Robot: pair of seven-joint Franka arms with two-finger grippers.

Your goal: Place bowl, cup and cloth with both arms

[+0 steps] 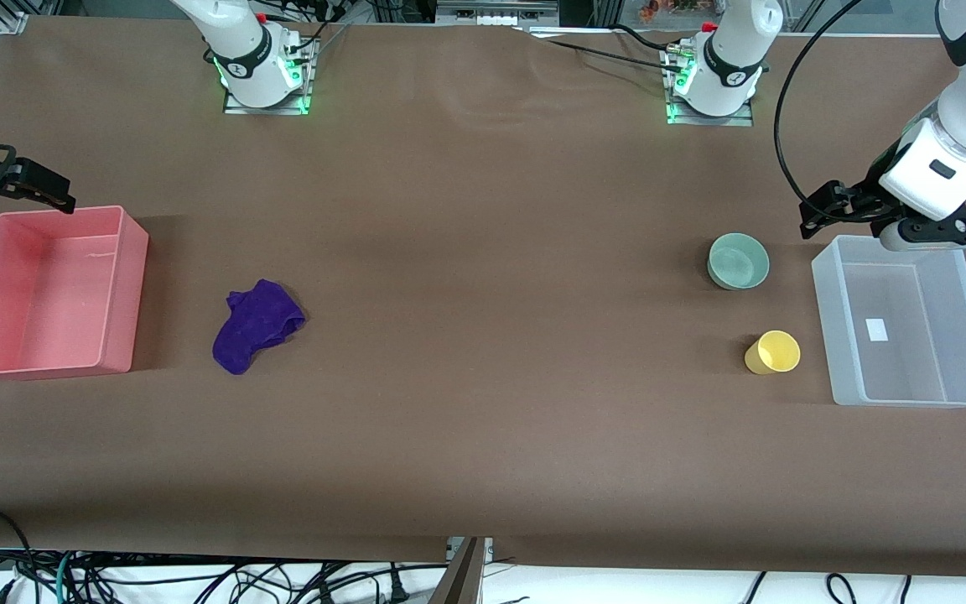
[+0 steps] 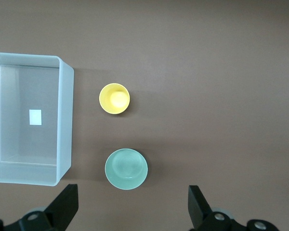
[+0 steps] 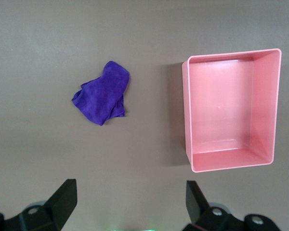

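Cup upright on bench, beside clear bin; bowl farther. Cloth crumpled near pink bin. Left gripper, right gripper aloft, fingers spread wide, empty.

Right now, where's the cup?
The cup stands upright on the table toward the left arm's end, beside the clear bin and nearer the front camera than the bowl.
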